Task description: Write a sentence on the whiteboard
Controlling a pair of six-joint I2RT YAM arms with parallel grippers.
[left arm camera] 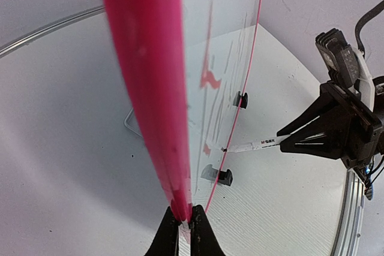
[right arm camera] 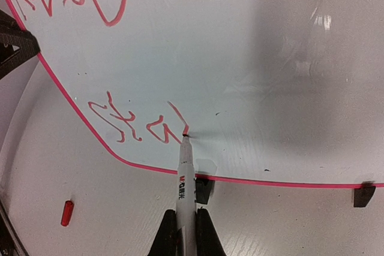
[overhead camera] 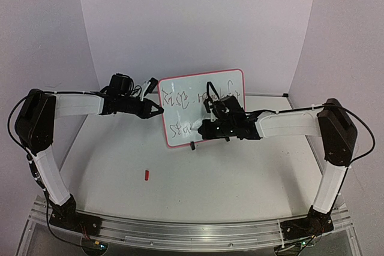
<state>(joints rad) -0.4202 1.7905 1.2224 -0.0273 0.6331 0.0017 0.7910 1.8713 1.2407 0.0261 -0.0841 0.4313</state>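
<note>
One table (overhead camera: 240, 190), white, bearing everything below. One whiteboard (overhead camera: 195, 88), small and pink-framed, standing upright towards the back middle of the table with its face to the arms. One left gripper (left arm camera: 185, 219), fingers closed tight on the board's left frame edge, apparently steadying it. One right gripper (right arm camera: 185, 225), fingers pinched on the barrel of the marker (right arm camera: 185, 172), no gap showing between finger and pen. One sentence (right arm camera: 135, 123), handwritten in two lines and red in the right wrist view; the upper line runs across the top of the board, while the lower line has only a few letters near the bottom left corner. The marker tip touches the board at the end of the last stroke, just above the lower frame. Two black clip feet (right arm camera: 363, 195) under the bottom edge. One small red cap (overhead camera: 147, 175), lying loose on the table, well apart from the board. Step judged in hand: writing the second line, partly done. Next move calls for light, even tip pressure travelling rightward, with the left grip firm so the board does not tip.
</note>
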